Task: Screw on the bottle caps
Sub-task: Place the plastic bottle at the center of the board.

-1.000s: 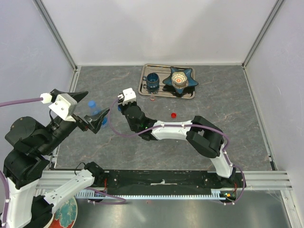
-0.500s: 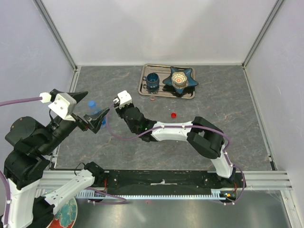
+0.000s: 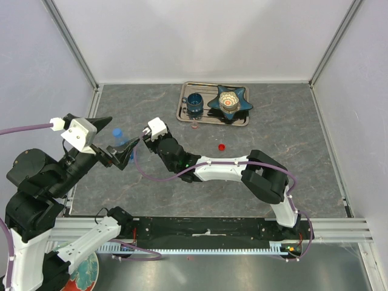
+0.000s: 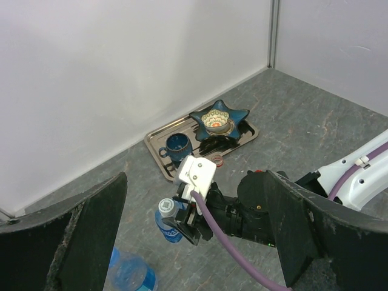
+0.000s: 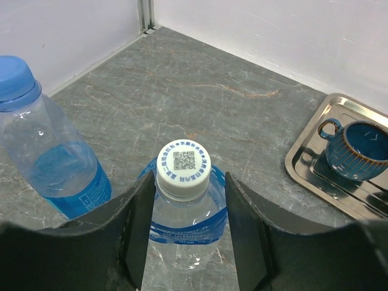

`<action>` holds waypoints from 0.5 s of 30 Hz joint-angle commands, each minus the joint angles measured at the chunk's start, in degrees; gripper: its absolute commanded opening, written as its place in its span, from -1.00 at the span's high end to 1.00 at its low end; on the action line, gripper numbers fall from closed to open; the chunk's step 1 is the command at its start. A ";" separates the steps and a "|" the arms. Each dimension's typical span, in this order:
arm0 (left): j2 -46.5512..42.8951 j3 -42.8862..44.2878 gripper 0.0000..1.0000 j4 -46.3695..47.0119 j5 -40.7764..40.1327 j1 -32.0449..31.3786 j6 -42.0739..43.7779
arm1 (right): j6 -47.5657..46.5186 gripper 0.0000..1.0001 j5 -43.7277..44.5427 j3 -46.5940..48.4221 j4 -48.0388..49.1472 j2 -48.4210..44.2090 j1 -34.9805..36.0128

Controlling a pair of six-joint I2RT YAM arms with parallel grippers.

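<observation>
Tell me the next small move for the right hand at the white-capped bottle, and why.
Probably raise the right hand straight up, clear of the white cap. Its fingers flank the cap loosely, with a gap showing on one side, and the cap sits level on its bottle, so it looks seated. A red cap lies loose on the table, likely the next pick.

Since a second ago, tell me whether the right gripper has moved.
Yes. In the top view the right gripper has shifted left and a little toward the near edge, away from the steel tray.
</observation>
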 commanded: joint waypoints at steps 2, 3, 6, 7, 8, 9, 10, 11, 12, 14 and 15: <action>-0.51 0.46 -0.99 1.41 1.96 0.69 -2.38 | -0.29 -0.19 0.15 0.22 -3.96 -1.48 0.12; -0.60 0.46 -0.99 1.32 2.05 0.70 -2.38 | -0.38 -0.20 0.15 0.74 -4.14 -1.39 0.12; -0.60 0.38 -0.99 1.23 2.14 0.70 -2.38 | -0.38 -0.29 -0.02 1.01 -4.40 -1.57 0.03; -0.60 0.20 -0.99 1.23 2.14 0.78 -2.38 | -0.29 -0.33 0.06 1.19 -4.66 -1.57 0.03; -0.60 0.20 -0.99 1.23 2.14 0.78 -2.29 | -0.29 -0.36 0.15 1.45 -5.01 -1.65 0.03; -0.51 0.20 -0.99 1.23 1.97 0.78 -2.29 | -0.29 -0.39 0.15 1.54 -5.10 -1.65 0.03; -0.34 0.20 -0.99 1.15 1.62 0.78 -2.29 | -0.20 -0.42 -0.02 1.63 -5.11 -1.83 -0.06; -0.16 0.20 -0.99 1.14 1.61 0.78 -2.21 | -0.12 -0.43 -0.29 1.89 -5.45 -1.92 -0.06; -0.16 0.20 -0.99 1.14 1.79 0.78 -2.21 | -0.12 -0.43 -0.38 2.06 -5.54 -2.01 0.03; -0.07 0.20 -0.99 1.14 1.79 0.78 -2.38 | -0.12 -0.46 -0.64 2.42 -5.89 -2.18 -0.06; 0.02 0.20 -0.99 1.14 1.88 0.78 -2.38 | -0.20 -0.47 -0.81 2.68 -6.16 -2.36 -0.23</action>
